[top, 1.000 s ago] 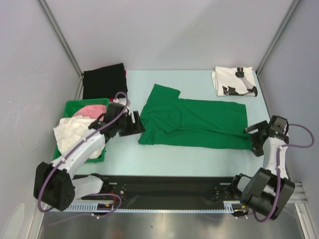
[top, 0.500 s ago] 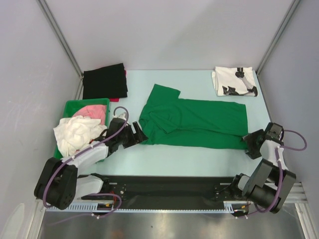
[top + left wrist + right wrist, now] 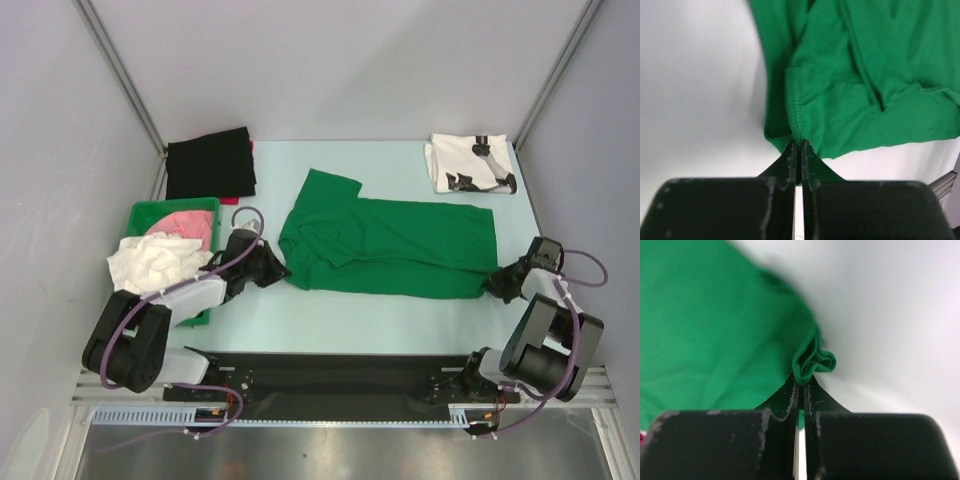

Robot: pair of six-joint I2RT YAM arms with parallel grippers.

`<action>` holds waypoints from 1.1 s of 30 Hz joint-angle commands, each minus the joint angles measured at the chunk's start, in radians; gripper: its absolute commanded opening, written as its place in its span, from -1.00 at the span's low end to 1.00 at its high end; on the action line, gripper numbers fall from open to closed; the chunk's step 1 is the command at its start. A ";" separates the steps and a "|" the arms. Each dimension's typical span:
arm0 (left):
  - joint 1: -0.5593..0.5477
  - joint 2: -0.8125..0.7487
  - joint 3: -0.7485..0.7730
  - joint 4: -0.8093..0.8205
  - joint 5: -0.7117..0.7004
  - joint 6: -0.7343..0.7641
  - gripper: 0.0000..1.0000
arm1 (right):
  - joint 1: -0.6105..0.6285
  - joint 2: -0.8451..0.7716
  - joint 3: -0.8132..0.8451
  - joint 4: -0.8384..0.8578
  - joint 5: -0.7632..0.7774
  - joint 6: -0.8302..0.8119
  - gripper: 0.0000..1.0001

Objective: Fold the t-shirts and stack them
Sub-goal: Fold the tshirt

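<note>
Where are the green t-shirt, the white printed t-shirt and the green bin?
green t-shirt (image 3: 400, 245): top view, body middle
white printed t-shirt (image 3: 470, 163): top view, its middle
green bin (image 3: 175, 205): top view, far rim

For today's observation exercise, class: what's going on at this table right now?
Two robot arms are handling the green t-shirt, which lies spread on the table. The left gripper is shut on its near left edge, the right gripper on its near right corner. The white printed t-shirt sits folded at the far right.
</note>
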 commanded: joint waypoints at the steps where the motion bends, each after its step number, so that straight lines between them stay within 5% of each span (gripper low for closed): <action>1: 0.005 -0.017 0.177 -0.100 -0.036 0.048 -0.99 | 0.073 0.003 0.150 -0.049 -0.045 0.025 -1.00; 6: 0.065 -0.115 0.445 -0.417 -0.110 0.154 -0.99 | 0.067 -0.092 0.326 -0.226 -0.065 0.027 -1.00; 9: 0.087 -0.184 0.475 -0.519 -0.139 0.199 -0.99 | 0.037 -0.173 0.322 -0.286 -0.068 0.002 -1.00; 17: 0.087 -0.454 0.173 -0.570 -0.134 0.118 -0.99 | -0.025 -0.339 0.019 -0.303 -0.074 -0.003 -1.00; 23: 0.087 -0.637 -0.039 -0.639 -0.153 -0.016 -0.86 | -0.025 -0.429 0.017 -0.378 -0.068 0.112 -1.00; 31: 0.077 -0.763 -0.047 -0.780 -0.158 -0.134 -0.78 | -0.035 -0.529 -0.002 -0.506 -0.042 0.158 -0.93; 33: 0.078 -0.801 -0.042 -0.803 -0.156 -0.151 -0.75 | -0.037 -0.576 -0.017 -0.529 -0.037 0.171 -0.76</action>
